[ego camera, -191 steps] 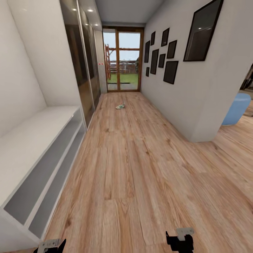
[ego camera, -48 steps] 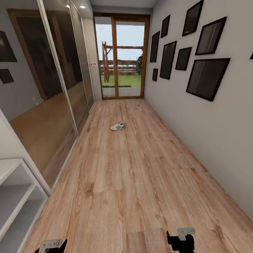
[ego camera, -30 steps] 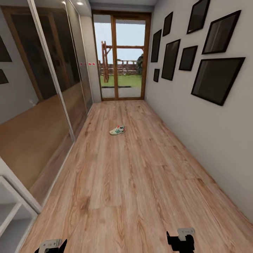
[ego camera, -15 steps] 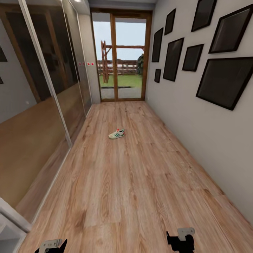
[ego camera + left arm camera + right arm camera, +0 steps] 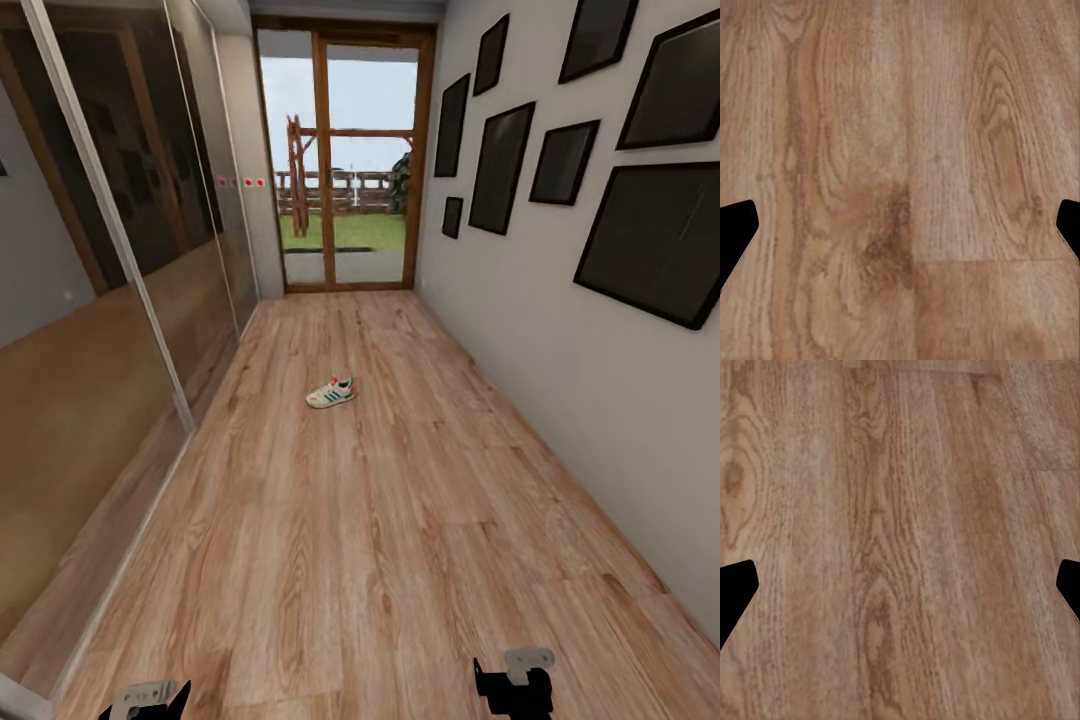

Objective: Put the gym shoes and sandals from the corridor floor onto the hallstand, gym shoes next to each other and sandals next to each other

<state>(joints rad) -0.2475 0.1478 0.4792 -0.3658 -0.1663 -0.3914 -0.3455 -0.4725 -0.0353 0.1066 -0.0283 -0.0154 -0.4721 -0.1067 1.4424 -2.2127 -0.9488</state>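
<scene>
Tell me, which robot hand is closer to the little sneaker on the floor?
Right, though barely. The gym shoe lies far ahead; the right gripper sits slightly nearer than the left gripper, both low, empty and open.

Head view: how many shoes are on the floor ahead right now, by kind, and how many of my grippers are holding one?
Gym shoes on the corridor floor: 1, the gym shoe
Sandals: 0 seen
Held shoes: 0; left gripper and right gripper are open over bare planks
Total shoes seen: 1
</scene>
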